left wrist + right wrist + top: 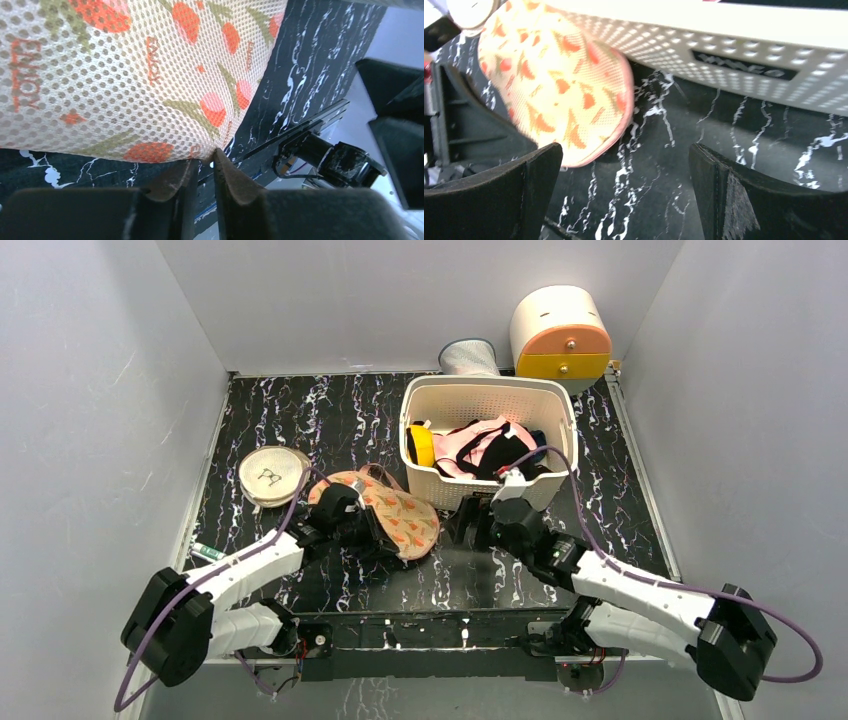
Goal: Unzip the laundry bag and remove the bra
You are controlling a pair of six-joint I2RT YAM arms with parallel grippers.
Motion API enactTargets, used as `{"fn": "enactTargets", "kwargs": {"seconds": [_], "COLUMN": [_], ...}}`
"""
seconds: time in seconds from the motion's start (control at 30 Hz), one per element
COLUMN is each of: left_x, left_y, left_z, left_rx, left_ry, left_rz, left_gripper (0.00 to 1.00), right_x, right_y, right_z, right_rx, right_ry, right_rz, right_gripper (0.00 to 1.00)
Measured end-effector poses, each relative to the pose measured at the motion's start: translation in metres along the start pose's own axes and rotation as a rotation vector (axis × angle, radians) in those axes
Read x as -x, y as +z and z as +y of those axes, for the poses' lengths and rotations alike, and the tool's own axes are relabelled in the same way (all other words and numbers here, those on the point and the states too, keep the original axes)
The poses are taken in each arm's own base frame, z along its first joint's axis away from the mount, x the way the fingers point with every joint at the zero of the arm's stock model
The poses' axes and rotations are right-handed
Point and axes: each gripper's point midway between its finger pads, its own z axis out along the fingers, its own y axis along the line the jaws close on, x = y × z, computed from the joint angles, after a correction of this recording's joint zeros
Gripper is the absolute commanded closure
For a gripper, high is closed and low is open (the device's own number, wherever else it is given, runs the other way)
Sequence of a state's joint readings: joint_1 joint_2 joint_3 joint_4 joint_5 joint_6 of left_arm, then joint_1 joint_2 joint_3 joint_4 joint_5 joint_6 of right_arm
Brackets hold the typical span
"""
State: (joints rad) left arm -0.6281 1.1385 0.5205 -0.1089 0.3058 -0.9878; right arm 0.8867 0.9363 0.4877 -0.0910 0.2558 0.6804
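One thin pinch: your left gripper [207,162] looks clenched on the rim of the bag [125,75] at its tips, right gripper [624,150] gaping empty beside it, bra unseen, so pulling may slip or drag the bag.

We are finding the right hand [625,150], fingers spread, hovering over bare counter [664,200]. A lane is lying open there between the laundry bag [554,85] on its left and the white perforated basket [744,45], which is walling off the far side. The left hand [205,162], pinched at the bag's edge, is crowding that side.
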Motion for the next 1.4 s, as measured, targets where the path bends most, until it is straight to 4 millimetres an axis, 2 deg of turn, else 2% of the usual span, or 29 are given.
{"fn": "enactTargets", "kwargs": {"seconds": [0.17, 0.33, 0.5, 0.6, 0.7, 0.8, 0.87, 0.9, 1.07, 1.1, 1.23, 1.4], "left_x": [-0.002, 0.004, 0.026, 0.041, 0.050, 0.050, 0.035, 0.034, 0.008, 0.006, -0.005, -0.022], "left_y": [0.000, -0.015, -0.047, -0.064, -0.071, -0.067, -0.063, -0.063, -0.061, -0.059, -0.042, -0.015], "left_z": [0.007, 0.005, -0.021, -0.039, -0.045, -0.040, -0.023, -0.022, -0.010, -0.010, -0.008, 0.015], "left_rx": [0.045, 0.080, 0.077, 0.071, 0.070, 0.043, -0.021, -0.023, -0.189, -0.209, -0.260, -0.226], "left_ry": [0.023, 0.092, 0.246, 0.373, 0.509, 0.711, 0.938, 0.946, 1.417, 1.475, 1.648, 1.851], "left_rz": [0.026, -0.005, -0.081, -0.118, -0.133, -0.128, -0.116, -0.116, -0.090, -0.082, -0.025, 0.078], "left_gripper": [0.67, 0.43, 0.14, 0.09, 0.04, 0.02, 0.02, 0.04, 0.09, 0.11, 0.34, 0.39], "right_x": [0.010, 0.008, 0.017, 0.030, 0.036, 0.031, 0.030, 0.031, 0.042, 0.043, 0.035, 0.024], "right_y": [0.019, 0.036, 0.055, 0.062, 0.062, 0.059, 0.053, 0.049, 0.027, 0.023, 0.013, 0.008], "right_z": [-0.034, -0.052, -0.076, -0.082, -0.081, -0.074, -0.066, -0.061, -0.042, -0.040, -0.039, -0.036], "right_rx": [-0.083, -0.127, -0.195, -0.209, -0.199, -0.158, -0.120, -0.098, 0.002, 0.013, 0.041, 0.080], "right_ry": [0.012, 0.000, 0.007, 0.013, 0.016, 0.019, 0.022, 0.022, 0.010, 0.007, 0.002, 0.007], "right_rz": [0.001, 0.015, 0.008, -0.009, -0.012, 0.017, 0.032, 0.030, -0.014, -0.024, -0.018, 0.015], "right_gripper": [0.03, 0.04, 0.04, 0.04, 0.04, 0.04, 0.04, 0.03, 0.03, 0.03, 0.03, 0.04]}}
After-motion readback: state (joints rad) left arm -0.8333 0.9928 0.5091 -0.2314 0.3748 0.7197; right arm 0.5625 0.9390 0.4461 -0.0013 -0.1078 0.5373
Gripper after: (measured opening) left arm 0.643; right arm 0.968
